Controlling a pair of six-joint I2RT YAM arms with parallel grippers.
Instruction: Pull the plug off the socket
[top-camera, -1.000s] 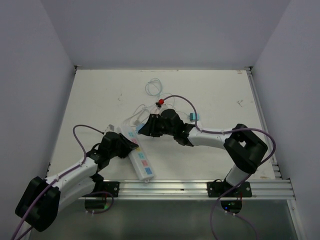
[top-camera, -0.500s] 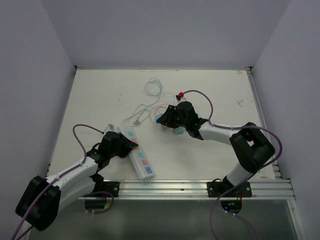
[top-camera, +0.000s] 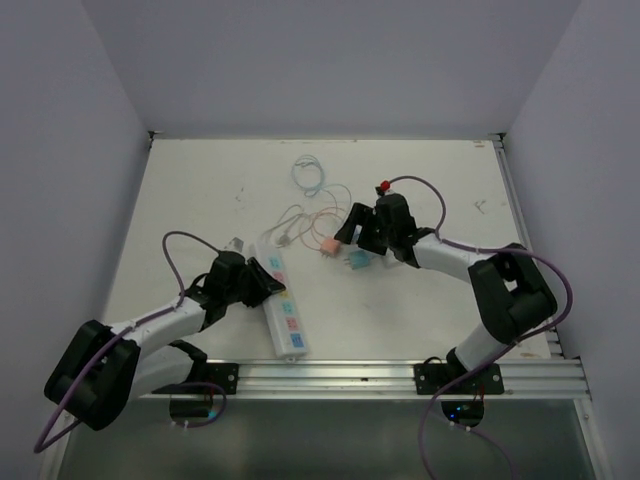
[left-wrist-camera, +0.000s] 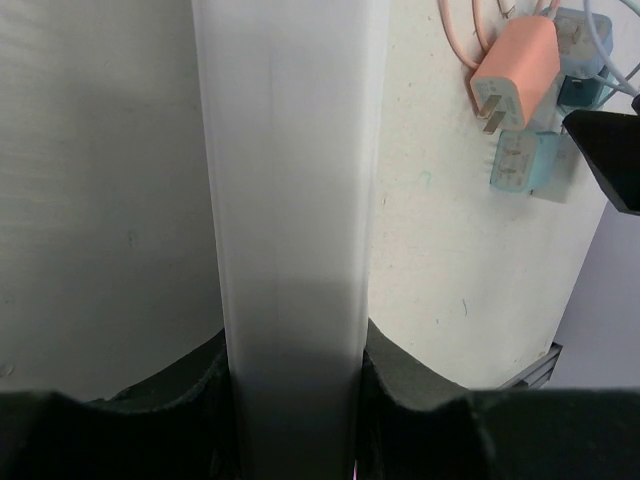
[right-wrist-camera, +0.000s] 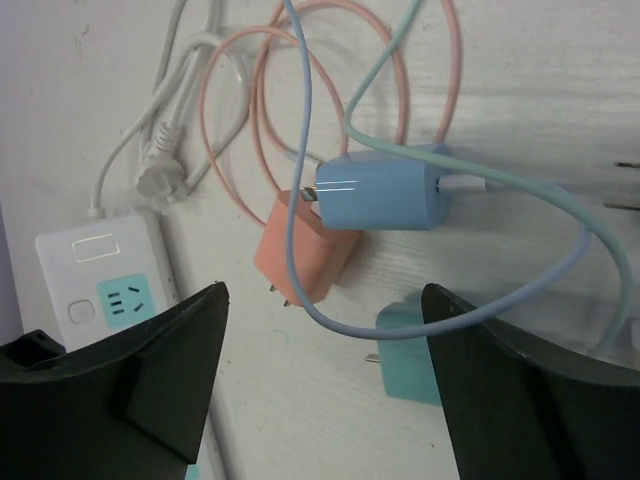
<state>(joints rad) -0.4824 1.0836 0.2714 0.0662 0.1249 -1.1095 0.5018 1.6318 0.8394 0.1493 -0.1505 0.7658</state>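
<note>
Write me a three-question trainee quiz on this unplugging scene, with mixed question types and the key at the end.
1. True or false: the salmon-pink charger plug is seated in the long white power strip.
2. What is the left gripper clamped on? A) the power strip B) a screwdriver C) nothing
3. Fill in: the right gripper, poised above the pink plug, has its jaws ____.

Key: 1 false, it lies loose with its prongs bare; 2 A; 3 open.
</note>
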